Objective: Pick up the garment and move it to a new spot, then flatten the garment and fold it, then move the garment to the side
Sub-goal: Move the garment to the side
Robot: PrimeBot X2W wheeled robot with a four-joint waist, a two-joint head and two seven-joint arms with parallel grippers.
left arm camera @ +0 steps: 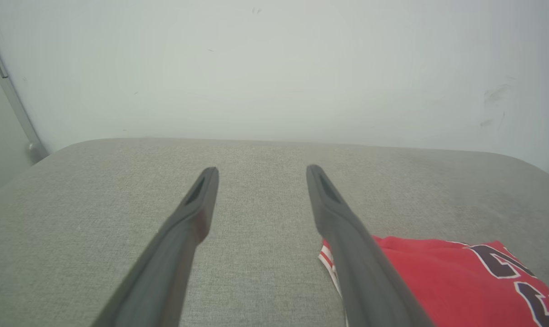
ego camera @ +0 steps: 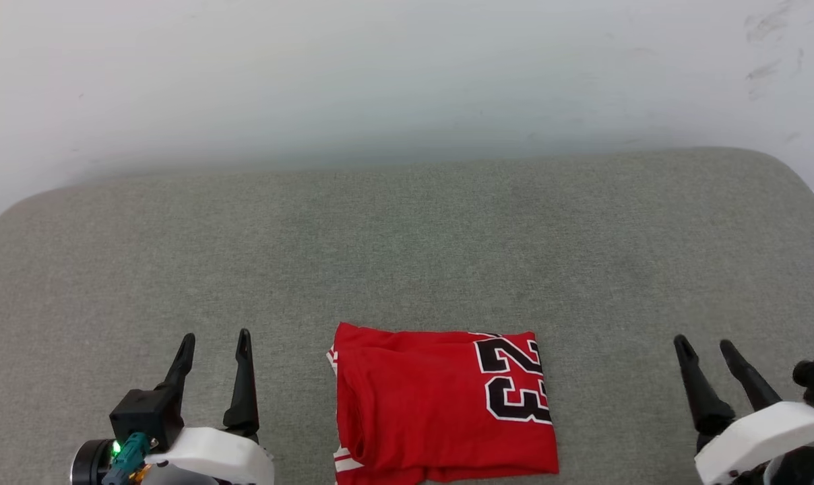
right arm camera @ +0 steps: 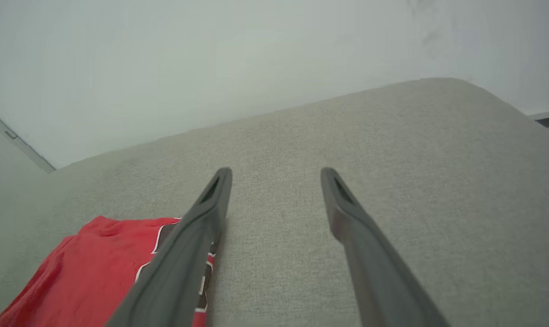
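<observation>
Garment (ego camera: 441, 411) lies folded, left gripper (ego camera: 216, 335) and right gripper (ego camera: 703, 341) spread empty: best pinch every layer, then slide sideways.

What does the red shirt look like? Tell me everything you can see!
The garment is thin red cloth, folded into a slightly wrinkly rectangle. A black 23 with white outlines sits sideways on its right part; red-and-white stripe trim peeks out at its left edge. It lies flat on the grey fabric surface, and nothing else touches it.
</observation>
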